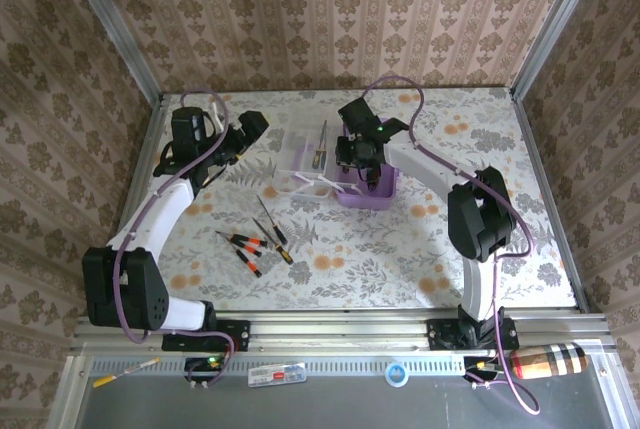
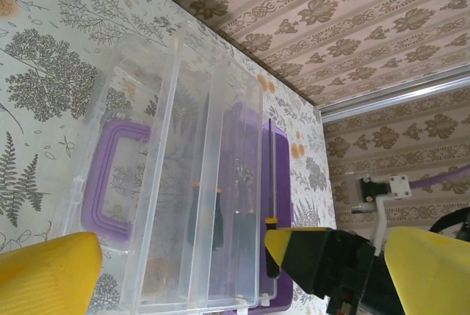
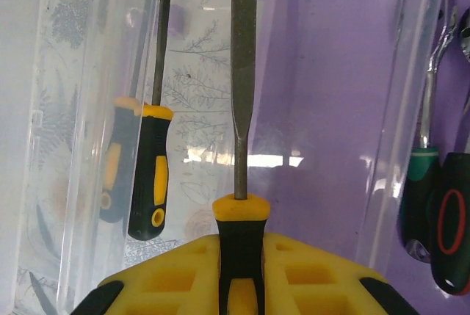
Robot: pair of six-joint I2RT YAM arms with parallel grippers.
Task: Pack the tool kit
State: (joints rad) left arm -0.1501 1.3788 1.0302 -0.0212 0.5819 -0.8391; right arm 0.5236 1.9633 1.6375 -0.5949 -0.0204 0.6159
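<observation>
Nearest, several screwdrivers (image 1: 255, 241) are left loose on the table (image 1: 420, 249). Farther, a long-shafted tool (image 3: 241, 109) is gripped by its handle in the right claw (image 3: 241, 256), where the clear tray (image 3: 198, 58) meets the purple box (image 3: 330, 73). It should be lowered level and released gently. The left claw (image 1: 248, 134) is spread wide, with nothing held.

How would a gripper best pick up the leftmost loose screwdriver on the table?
The leftmost screwdriver lies flat on the table, so come straight down from above and close across its thick handle; the thin shaft offers little to hold.
</observation>
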